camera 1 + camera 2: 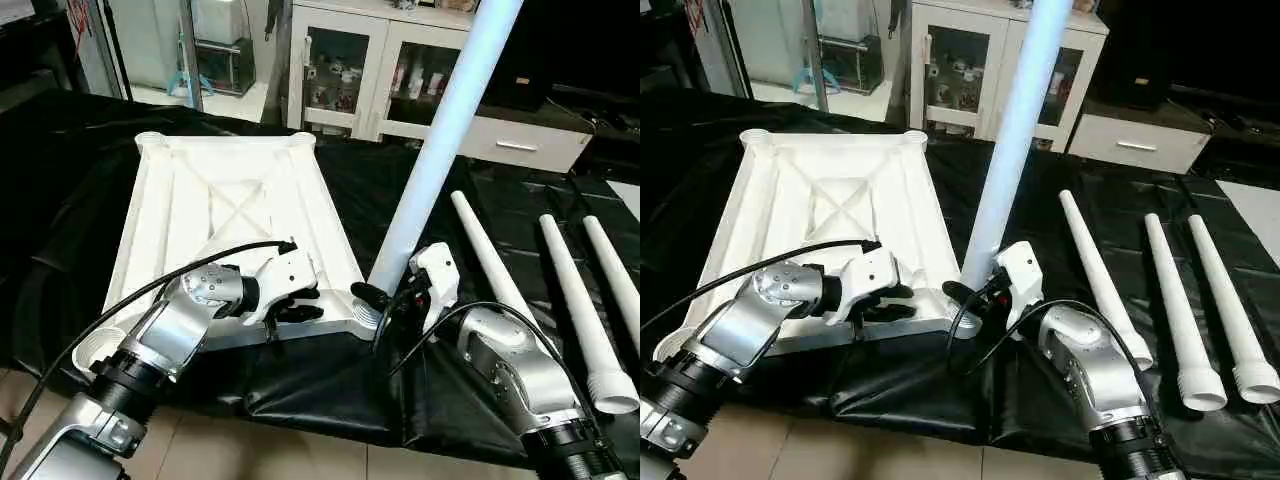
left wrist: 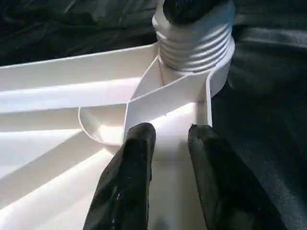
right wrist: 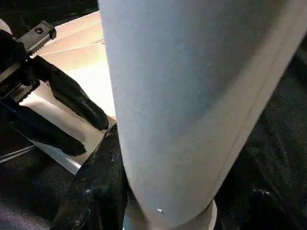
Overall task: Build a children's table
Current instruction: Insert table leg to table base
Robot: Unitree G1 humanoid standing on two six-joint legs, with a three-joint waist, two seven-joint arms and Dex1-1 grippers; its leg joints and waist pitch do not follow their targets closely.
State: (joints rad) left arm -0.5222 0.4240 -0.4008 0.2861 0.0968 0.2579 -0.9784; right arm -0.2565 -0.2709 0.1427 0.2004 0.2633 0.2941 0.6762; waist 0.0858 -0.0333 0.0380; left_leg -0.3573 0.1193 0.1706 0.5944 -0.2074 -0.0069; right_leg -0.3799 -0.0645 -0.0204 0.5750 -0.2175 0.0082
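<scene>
Three spare legs (image 1: 1175, 305) beside tabletop (image 1: 830, 200)

Indoor room, lab or workshop-like: black-covered work surface (image 1: 60, 190), white glass-door cabinet (image 1: 345, 65) holding small items, tiled floor (image 1: 290, 450), metal stand legs (image 1: 190, 50) behind.

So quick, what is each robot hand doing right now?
Left gripper: open, fingers resting on the tabletop near its corner socket.
Right gripper: shut on the upright leg standing in that socket.
</scene>
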